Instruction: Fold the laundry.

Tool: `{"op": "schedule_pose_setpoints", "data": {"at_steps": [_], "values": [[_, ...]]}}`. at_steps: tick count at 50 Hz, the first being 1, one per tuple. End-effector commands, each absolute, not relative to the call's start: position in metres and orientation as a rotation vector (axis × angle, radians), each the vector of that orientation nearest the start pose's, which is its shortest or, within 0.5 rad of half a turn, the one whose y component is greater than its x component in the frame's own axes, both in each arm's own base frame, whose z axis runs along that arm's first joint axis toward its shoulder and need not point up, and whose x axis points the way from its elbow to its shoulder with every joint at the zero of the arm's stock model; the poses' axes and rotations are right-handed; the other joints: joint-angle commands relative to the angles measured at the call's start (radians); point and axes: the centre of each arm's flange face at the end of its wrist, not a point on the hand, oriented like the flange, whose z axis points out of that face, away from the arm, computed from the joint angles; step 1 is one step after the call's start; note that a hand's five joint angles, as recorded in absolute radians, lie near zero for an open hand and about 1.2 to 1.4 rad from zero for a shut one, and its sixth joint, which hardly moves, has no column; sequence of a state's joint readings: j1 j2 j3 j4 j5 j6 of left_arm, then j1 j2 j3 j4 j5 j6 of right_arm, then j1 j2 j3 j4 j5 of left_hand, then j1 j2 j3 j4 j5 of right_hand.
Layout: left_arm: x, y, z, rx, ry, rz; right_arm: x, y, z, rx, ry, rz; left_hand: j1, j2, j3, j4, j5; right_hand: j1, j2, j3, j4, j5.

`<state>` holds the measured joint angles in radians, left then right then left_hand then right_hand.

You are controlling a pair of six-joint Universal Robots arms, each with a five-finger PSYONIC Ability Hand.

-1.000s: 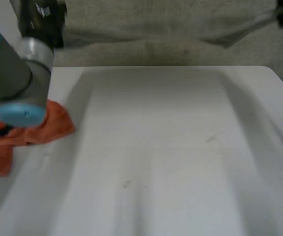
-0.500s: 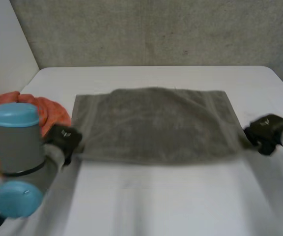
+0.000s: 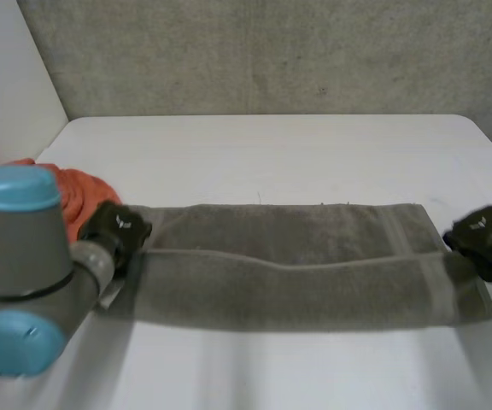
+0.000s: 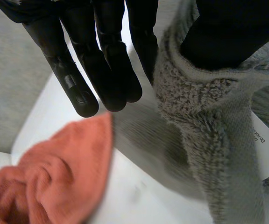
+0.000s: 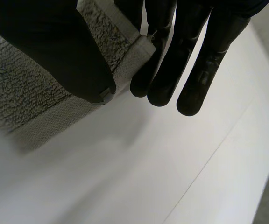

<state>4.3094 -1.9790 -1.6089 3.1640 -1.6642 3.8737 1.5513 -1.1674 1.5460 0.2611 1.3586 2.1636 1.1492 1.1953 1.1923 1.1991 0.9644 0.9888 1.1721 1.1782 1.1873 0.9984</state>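
A grey towel (image 3: 297, 265) lies across the table (image 3: 272, 154) as a long band, its near layer doubled over the far one. My left hand (image 3: 116, 227) holds the towel's left end. In the left wrist view the thumb presses the grey towel (image 4: 195, 102) against the straight fingers (image 4: 97, 60). My right hand (image 3: 483, 232) is at the towel's right end. The right wrist view has the towel's corner (image 5: 125, 46) pinched between thumb and fingers (image 5: 190, 51).
A crumpled orange cloth (image 3: 88, 192) lies at the table's left edge, just beyond my left hand, and sits below the fingertips in the left wrist view (image 4: 55, 172). My left arm (image 3: 24, 256) covers the near left corner. A grey wall stands behind the table.
The towel hung raised at the back a second ago, then came down onto the table. Both hands have since drawn towards the near side, doubling it into a narrower band.
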Motion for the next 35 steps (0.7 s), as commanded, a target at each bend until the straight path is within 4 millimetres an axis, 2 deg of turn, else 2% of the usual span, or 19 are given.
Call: {"op": "schedule_pose_setpoints", "data": {"at_steps": [1, 5, 9, 13, 19, 20, 21, 23, 27, 28, 31, 32, 35], "values": [[-0.263, -0.320, 0.153, 1.121, 2.021, -1.608, 0.172, -0.363, 0.163, -1.460, 2.537, -1.771, 0.247, 0.201, 0.204, 0.197, 0.257, 0.407, 0.224, 0.218, 0.209, 0.223], [-0.269, -0.348, 0.142, 1.059, 1.972, -1.632, 0.180, -0.382, 0.157, -1.455, 2.523, -1.851, 0.247, 0.201, 0.204, 0.197, 0.257, 0.407, 0.224, 0.218, 0.209, 0.223], [-0.277, -0.363, 0.139, 1.056, 1.924, -1.663, 0.186, -0.401, 0.153, -1.439, 2.528, -1.934, 0.247, 0.201, 0.204, 0.197, 0.257, 0.407, 0.224, 0.218, 0.209, 0.223], [-0.283, -0.373, 0.136, 1.063, 1.884, -1.676, 0.189, -0.415, 0.148, -1.430, 2.514, -1.995, 0.247, 0.201, 0.204, 0.197, 0.257, 0.407, 0.224, 0.218, 0.209, 0.223], [-0.287, -0.378, 0.129, 1.077, 1.873, -1.675, 0.201, -0.423, 0.140, -1.434, 2.485, -2.028, 0.215, 0.169, 0.172, 0.166, 0.226, 0.397, 0.214, 0.207, 0.198, 0.213], [-0.287, -0.377, 0.128, 1.080, 1.874, -1.671, 0.201, -0.423, 0.138, -1.434, 2.490, -2.026, -0.026, -0.072, -0.069, -0.076, -0.016, 0.150, -0.034, -0.040, -0.049, -0.034], [-0.287, -0.377, 0.127, 1.078, 1.875, -1.667, 0.203, -0.423, 0.138, -1.422, 2.501, -2.031, -0.560, -0.606, -0.603, -0.610, -0.550, -0.318, -0.501, -0.507, -0.516, -0.502], [-0.287, -0.377, 0.128, 1.065, 1.875, -1.666, 0.204, -0.423, 0.140, -1.385, 2.511, -2.050, -0.908, -0.954, -0.951, -0.958, -0.898, -0.814, -0.998, -1.004, -1.013, -0.998], [-0.283, -0.374, 0.134, 1.007, 1.881, -1.644, 0.204, -0.420, 0.159, -1.219, 2.491, -2.105, -0.956, -1.002, -0.999, -1.006, -0.946, -0.814, -0.998, -1.004, -1.013, -0.998], [-0.284, -0.371, 0.136, 0.999, 1.880, -1.642, 0.203, -0.416, 0.173, -1.153, 2.466, -2.127, -0.956, -1.002, -0.999, -1.006, -0.946, -0.814, -0.998, -1.004, -1.013, -0.998], [-0.280, -0.360, 0.151, 0.964, 1.884, -1.651, 0.203, -0.405, 0.192, -1.096, 2.420, -2.144, -0.965, -1.011, -1.008, -1.015, -0.955, -0.814, -0.998, -1.004, -1.013, -0.998], [-0.279, -0.357, 0.156, 0.957, 1.887, -1.661, 0.203, -0.396, 0.204, -1.085, 2.389, -2.141, -0.968, -1.014, -1.011, -1.018, -0.958, -0.814, -0.998, -1.004, -1.013, -0.998], [-0.274, -0.341, 0.172, 0.916, 1.916, -1.715, 0.203, -0.380, 0.211, -1.102, 2.359, -2.102, -0.974, -1.020, -1.017, -1.024, -0.964, -0.814, -0.998, -1.004, -1.013, -0.998]]}}
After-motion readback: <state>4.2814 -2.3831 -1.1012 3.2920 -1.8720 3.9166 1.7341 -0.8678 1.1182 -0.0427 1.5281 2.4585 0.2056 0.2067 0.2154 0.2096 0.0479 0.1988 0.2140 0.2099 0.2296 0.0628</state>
